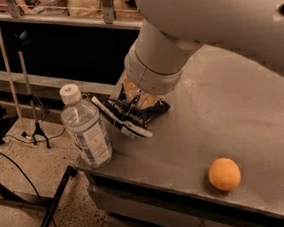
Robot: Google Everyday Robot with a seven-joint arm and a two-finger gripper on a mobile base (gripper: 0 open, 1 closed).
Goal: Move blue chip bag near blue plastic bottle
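Observation:
The blue chip bag (131, 116), dark navy with a pale crimped edge, hangs tilted just over the table's left part. My gripper (133, 95) is mostly hidden under my big white arm; it grips the bag's top. The blue plastic bottle (86, 129), clear with a white cap and a blue-and-white label, stands upright at the table's front left corner, a short gap left of the bag.
An orange (224, 174) lies near the grey table's front edge (189, 191). A thin stand with legs (32, 96) is on the floor at left, with black cables and a bar. A shelf with packages (81, 6) runs along the back.

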